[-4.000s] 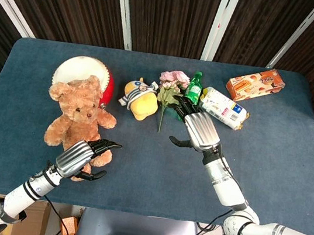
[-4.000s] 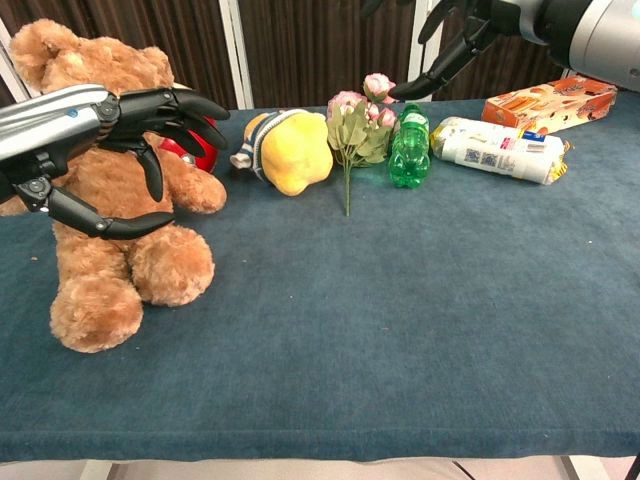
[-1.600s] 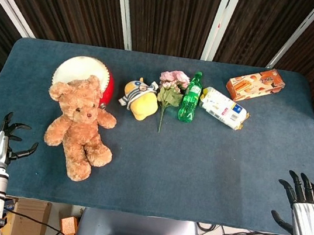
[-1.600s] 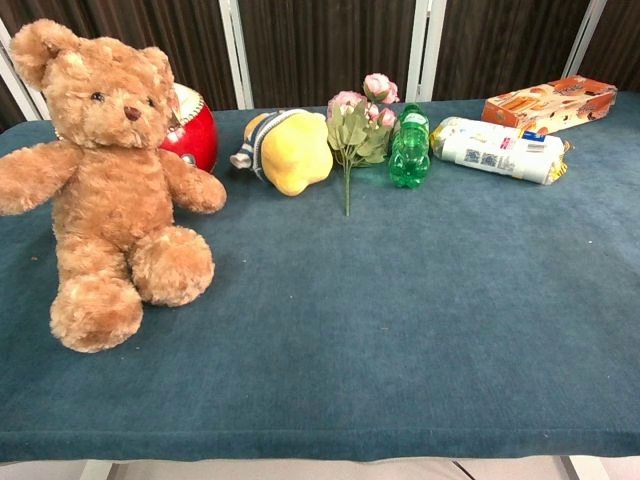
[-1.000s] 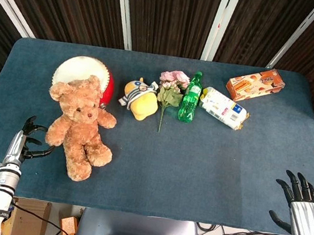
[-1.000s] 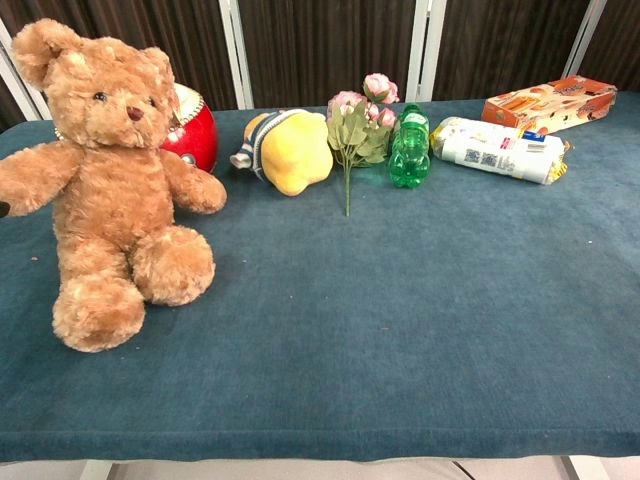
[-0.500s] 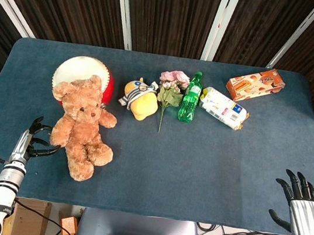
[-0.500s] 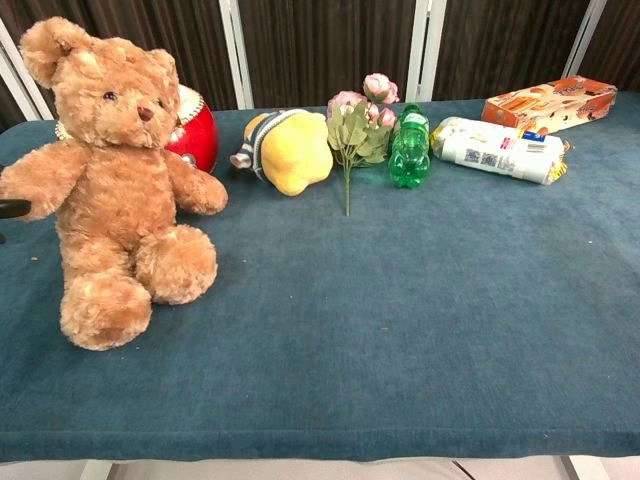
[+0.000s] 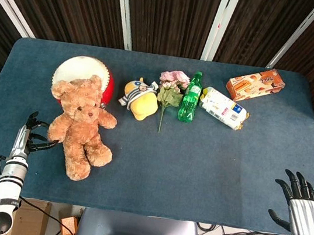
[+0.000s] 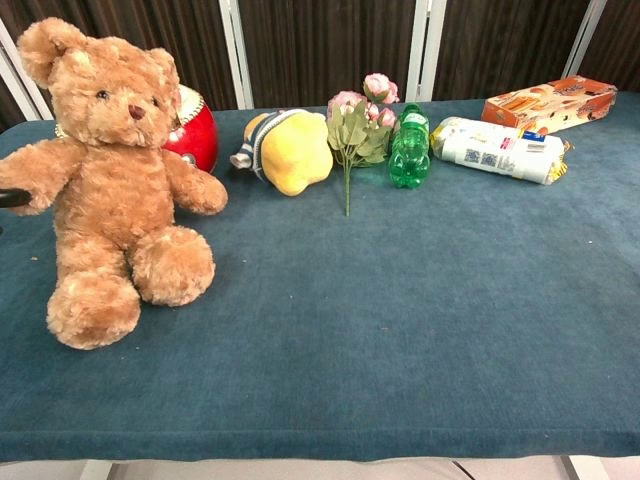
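Observation:
A brown teddy bear point(image 9: 82, 124) sits at the left of the blue table point(image 9: 197, 165), large in the chest view point(image 10: 110, 170). My left hand point(image 9: 30, 134) hovers at the table's near-left edge, its dark fingers spread and reaching the bear's outstretched paw. In the chest view only one fingertip point(image 10: 10, 197) shows, against that paw. Whether the fingers close on the paw is unclear. My right hand point(image 9: 303, 204) hangs off the near-right corner with fingers apart, holding nothing.
Behind the bear stands a red and white drum point(image 9: 78, 70). Along the back lie a yellow plush toy point(image 9: 140, 100), a pink flower sprig point(image 9: 170, 90), a green bottle point(image 9: 191, 98), a white packet point(image 9: 223, 108) and an orange box point(image 9: 255, 84).
My right arm drew back from mid-table to the near-right corner, and my left moved left from in front of the bear to its side. My left hand then came in to the bear's paw; the bear rocked right and has settled back left.

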Action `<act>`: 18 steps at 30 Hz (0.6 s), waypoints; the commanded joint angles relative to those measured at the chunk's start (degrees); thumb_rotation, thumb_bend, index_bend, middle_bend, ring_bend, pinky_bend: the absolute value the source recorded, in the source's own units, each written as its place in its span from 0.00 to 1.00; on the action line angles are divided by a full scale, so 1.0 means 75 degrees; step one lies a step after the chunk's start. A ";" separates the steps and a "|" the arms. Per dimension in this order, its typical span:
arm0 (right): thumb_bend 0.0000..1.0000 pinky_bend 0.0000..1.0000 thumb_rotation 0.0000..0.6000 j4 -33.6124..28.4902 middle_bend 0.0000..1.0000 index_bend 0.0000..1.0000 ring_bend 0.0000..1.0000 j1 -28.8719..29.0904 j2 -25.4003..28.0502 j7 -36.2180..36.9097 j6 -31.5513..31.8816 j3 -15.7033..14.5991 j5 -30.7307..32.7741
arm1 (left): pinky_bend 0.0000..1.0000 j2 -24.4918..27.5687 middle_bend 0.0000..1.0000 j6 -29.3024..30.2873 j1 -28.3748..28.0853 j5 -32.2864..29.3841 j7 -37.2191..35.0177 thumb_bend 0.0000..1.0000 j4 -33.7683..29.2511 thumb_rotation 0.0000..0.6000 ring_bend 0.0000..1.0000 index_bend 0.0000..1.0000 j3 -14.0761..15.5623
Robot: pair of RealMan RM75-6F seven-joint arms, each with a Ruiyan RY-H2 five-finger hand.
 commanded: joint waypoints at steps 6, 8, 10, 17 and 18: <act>0.03 0.18 1.00 -0.0007 0.08 0.29 0.03 0.0019 -0.0001 -0.0011 -0.0116 -0.0021 0.0032 | 0.47 -0.0040 0.10 0.0288 -0.0025 0.0298 0.0087 0.43 0.0067 1.00 0.10 0.62 -0.0047; 0.03 0.18 1.00 -0.0017 0.08 0.29 0.03 0.0031 -0.0003 -0.0026 -0.0169 -0.0028 0.0052 | 0.47 -0.0123 0.11 0.0501 0.0021 0.0586 0.0122 0.43 0.0120 1.00 0.11 0.62 0.0047; 0.03 0.18 1.00 -0.0026 0.08 0.29 0.03 0.0034 -0.0001 -0.0041 -0.0194 -0.0030 0.0067 | 0.47 -0.0160 0.12 0.0515 0.0039 0.0610 0.0136 0.43 0.0180 1.00 0.12 0.62 0.0091; 0.03 0.18 1.00 -0.0060 0.08 0.30 0.03 0.0046 0.0026 -0.0041 -0.0280 -0.0047 0.0096 | 0.47 -0.0030 0.12 -0.0029 0.0077 0.0300 -0.0139 0.43 0.0246 1.00 0.12 0.62 0.0039; 0.03 0.18 1.00 -0.0059 0.08 0.30 0.03 0.0047 0.0023 -0.0041 -0.0284 -0.0044 0.0099 | 0.47 -0.0004 0.12 -0.0045 0.0079 0.0338 -0.0162 0.43 0.0221 1.00 0.12 0.62 0.0027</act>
